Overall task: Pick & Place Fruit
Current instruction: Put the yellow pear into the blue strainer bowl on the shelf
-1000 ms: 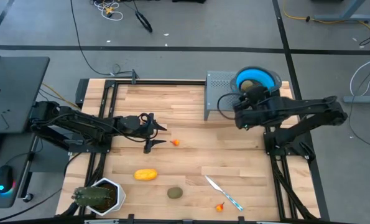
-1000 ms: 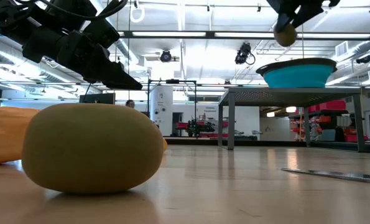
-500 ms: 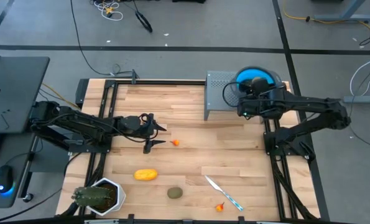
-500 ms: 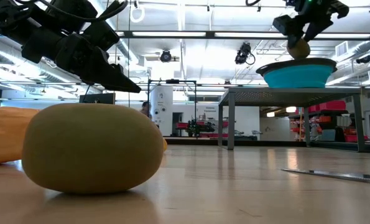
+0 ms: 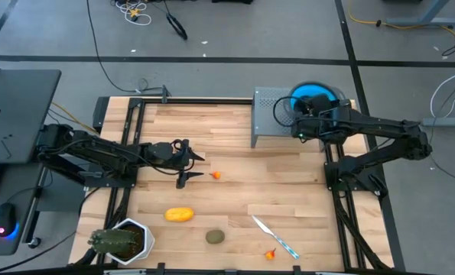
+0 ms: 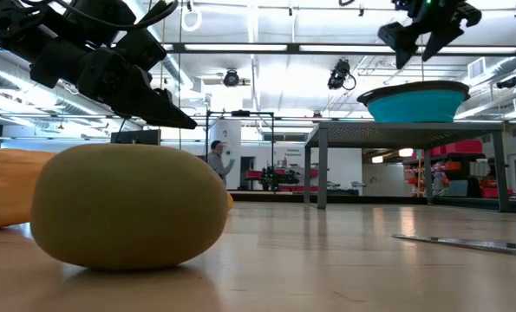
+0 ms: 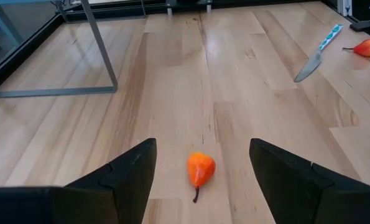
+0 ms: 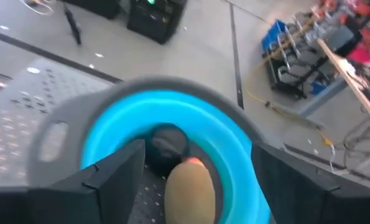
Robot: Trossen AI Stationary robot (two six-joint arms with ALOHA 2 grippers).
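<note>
Look first at what only your right wrist view gives you: inside the blue bowl (image 8: 172, 118) lie a small black ball (image 8: 167, 143) and an olive-brown fruit (image 8: 189, 183), touching each other, with a trace of orange-red between them. From above you see only the bowl's blue rim (image 5: 330, 95), because the right gripper (image 5: 307, 114) hangs over it; its fingers are spread wide with nothing between them. The low view adds that the bowl (image 6: 418, 100) stands on a raised grey metal stand (image 6: 405, 130) at the far right of the table, and that the right gripper (image 6: 416, 39) is above the bowl, not touching it.

Your left gripper (image 5: 193, 166) hovers left of the table's middle, jaws spread and holding nothing. Its wrist view shows a tiny orange-red pear-shaped piece (image 7: 200, 170) lying on the wood just ahead, between the two fingers' line; the high view places that piece (image 5: 216, 175) just right of the gripper.

On the near part of the table (image 5: 235, 145) you have the yellow oblong fruit (image 5: 179, 215), a second olive-brown fruit (image 5: 215, 237) to its right, a light-blue-handled knife (image 5: 275, 237) and another orange-red bit (image 5: 271, 254) beside it. A spiky plant in a white pot (image 5: 120, 241) sits at the near left corner. The low view also catches a person (image 6: 215, 162) far off in the room.
</note>
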